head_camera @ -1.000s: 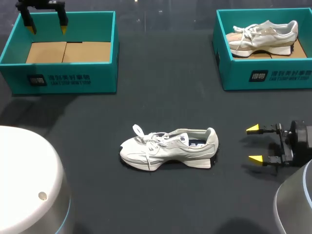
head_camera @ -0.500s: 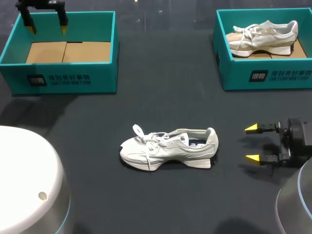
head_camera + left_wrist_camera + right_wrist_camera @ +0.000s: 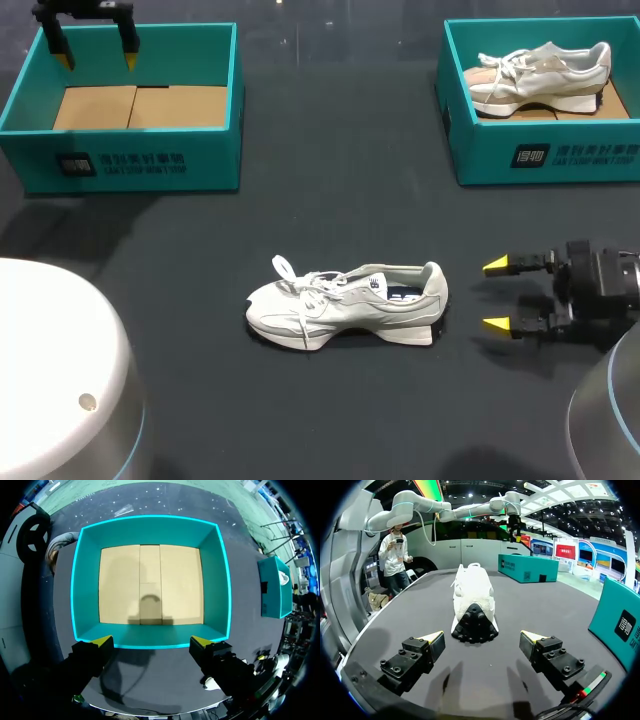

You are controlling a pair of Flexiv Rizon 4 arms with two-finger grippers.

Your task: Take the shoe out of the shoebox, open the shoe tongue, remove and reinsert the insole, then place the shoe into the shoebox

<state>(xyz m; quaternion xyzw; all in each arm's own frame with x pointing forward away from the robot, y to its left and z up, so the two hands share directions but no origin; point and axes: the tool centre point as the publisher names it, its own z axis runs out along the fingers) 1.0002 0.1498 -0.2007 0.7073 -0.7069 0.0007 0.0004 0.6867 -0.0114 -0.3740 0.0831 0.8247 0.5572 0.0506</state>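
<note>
A white sneaker lies on its sole mid-table, toe to the left, heel to the right. My right gripper stands open just right of the heel, level with it and apart from it. In the right wrist view the sneaker's heel sits ahead of the open right gripper. My left gripper hangs open high over the near side of the empty teal shoebox at the far left. The left wrist view looks down into that shoebox, ahead of the open left gripper, nothing between its fingers.
A second teal shoebox at the far right holds another white sneaker. Dark tabletop lies between the boxes and around the shoe. White rounded robot parts fill the near left corner.
My right gripper has slid left toward the sneaker's heel, still open. The left arm and the shoe have not moved.
</note>
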